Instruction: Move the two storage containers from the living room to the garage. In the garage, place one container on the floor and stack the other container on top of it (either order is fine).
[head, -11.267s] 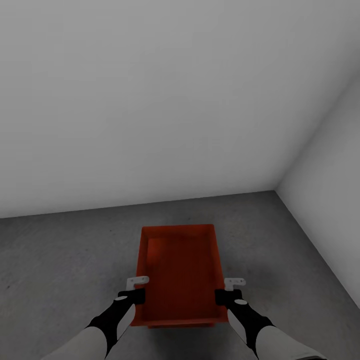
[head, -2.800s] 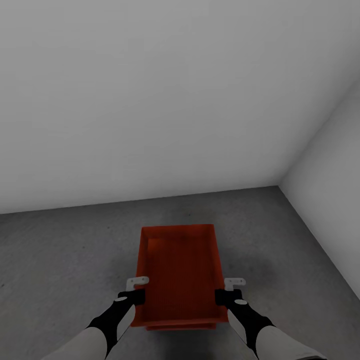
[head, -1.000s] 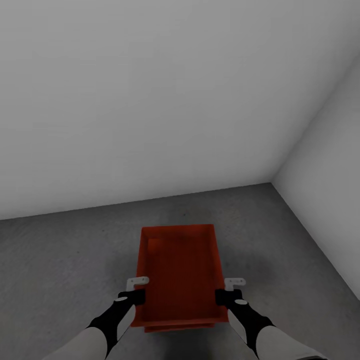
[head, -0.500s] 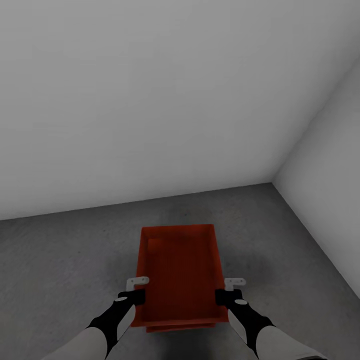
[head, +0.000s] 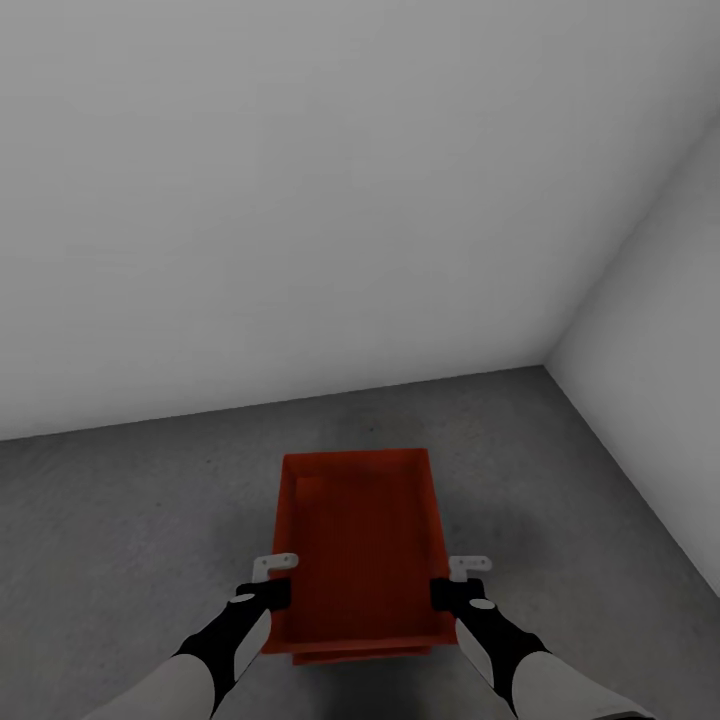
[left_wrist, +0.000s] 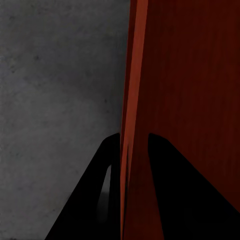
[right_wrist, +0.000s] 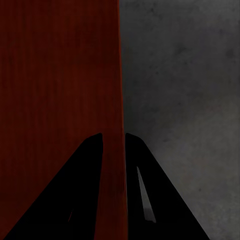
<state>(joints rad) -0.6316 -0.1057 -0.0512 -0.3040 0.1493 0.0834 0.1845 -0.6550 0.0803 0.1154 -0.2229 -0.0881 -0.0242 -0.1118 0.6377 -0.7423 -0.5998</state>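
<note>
An orange-red storage container (head: 360, 545), lidless and ribbed inside, hangs level over the dark grey garage floor (head: 130, 520) in the head view. My left gripper (head: 275, 592) is shut on its left wall near the close end, and my right gripper (head: 447, 592) is shut on its right wall opposite. A thin orange-red strip (head: 360, 655) peeks out under the near end; whether it is the second container I cannot tell. In the left wrist view the black fingers (left_wrist: 165, 165) straddle the red wall (left_wrist: 134, 90). The right wrist view shows the fingers (right_wrist: 92, 160) pinching the wall (right_wrist: 119, 75).
A plain white wall (head: 300, 200) stands ahead and a second white wall (head: 660, 350) runs along the right; they meet at a corner. Rough mottled floor extends to the left of the container and ahead to the wall.
Over the last second nothing has visibly changed. Across the older frames the whole picture shifted slightly, while the container and both grippers kept the same pose.
</note>
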